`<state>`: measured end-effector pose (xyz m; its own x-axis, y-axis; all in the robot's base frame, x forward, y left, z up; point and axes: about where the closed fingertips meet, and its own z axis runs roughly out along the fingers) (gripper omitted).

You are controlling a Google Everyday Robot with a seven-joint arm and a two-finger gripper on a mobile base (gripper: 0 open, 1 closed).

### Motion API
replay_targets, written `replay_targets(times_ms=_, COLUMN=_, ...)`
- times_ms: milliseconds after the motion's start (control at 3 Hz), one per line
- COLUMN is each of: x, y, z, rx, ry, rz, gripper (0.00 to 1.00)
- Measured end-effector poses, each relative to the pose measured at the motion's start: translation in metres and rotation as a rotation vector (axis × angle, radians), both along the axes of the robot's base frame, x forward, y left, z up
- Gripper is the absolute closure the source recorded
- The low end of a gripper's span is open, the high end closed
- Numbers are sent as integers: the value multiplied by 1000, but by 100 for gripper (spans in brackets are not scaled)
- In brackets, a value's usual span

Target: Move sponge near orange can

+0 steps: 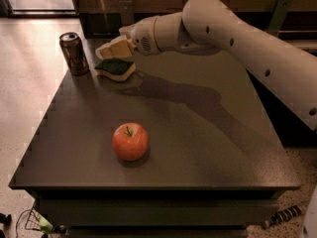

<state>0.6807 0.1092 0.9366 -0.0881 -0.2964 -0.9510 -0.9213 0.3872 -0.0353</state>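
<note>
The sponge [115, 68], dark green on top with a pale yellow base, lies flat on the dark table [198, 148] near its back left corner. The orange can [74, 53] stands upright just left of it, a small gap between them. My gripper [113, 47] hovers well above the sponge, its yellowish fingers [120, 45] pointing left toward the can. The fingers look wide apart and hold nothing. The white arm reaches in from the right.
A red-orange apple [130, 141] sits in the table's front middle. The table's left edge runs close to the can, with light floor [29, 83] beyond it. A dark wall and furniture stand behind the table.
</note>
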Motion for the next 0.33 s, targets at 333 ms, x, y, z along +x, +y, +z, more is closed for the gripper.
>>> replay_targets(times_ms=333, x=0, y=1, z=0, rx=0, ry=0, rz=2, gripper=0)
